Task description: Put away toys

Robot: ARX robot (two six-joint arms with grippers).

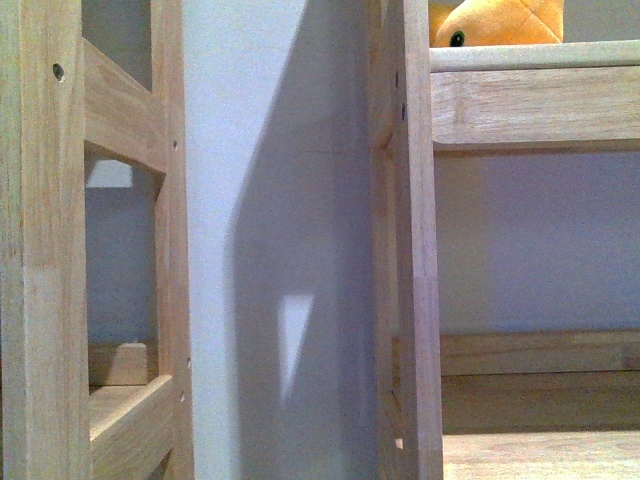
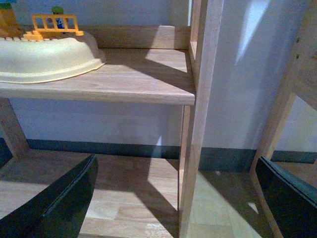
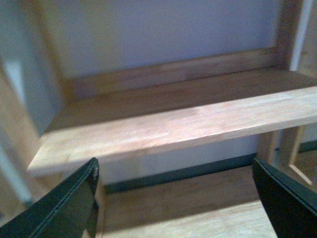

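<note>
An orange-yellow plush toy (image 1: pixel 497 24) with a black eye lies on the upper wooden shelf (image 1: pixel 535 55) at the top right of the front view; only its lower part shows. Neither arm appears in the front view. My left gripper (image 2: pixel 181 198) is open, its dark fingers (image 2: pixel 64 203) spread wide on either side of a wooden shelf post (image 2: pixel 195 124), holding nothing. My right gripper (image 3: pixel 176 198) is open too, with nothing between its fingers (image 3: pixel 69 206), facing a bare wooden shelf board (image 3: pixel 183 126). The plush does not show in either wrist view.
Two wooden shelf units stand side by side against a pale wall, with a gap (image 1: pixel 280 250) between them. A cream tray (image 2: pixel 47 57) with small plastic toys, among them an orange fence (image 2: pixel 54 22), sits on the left unit's shelf. Lower shelf boards (image 2: pixel 124 193) lie beneath.
</note>
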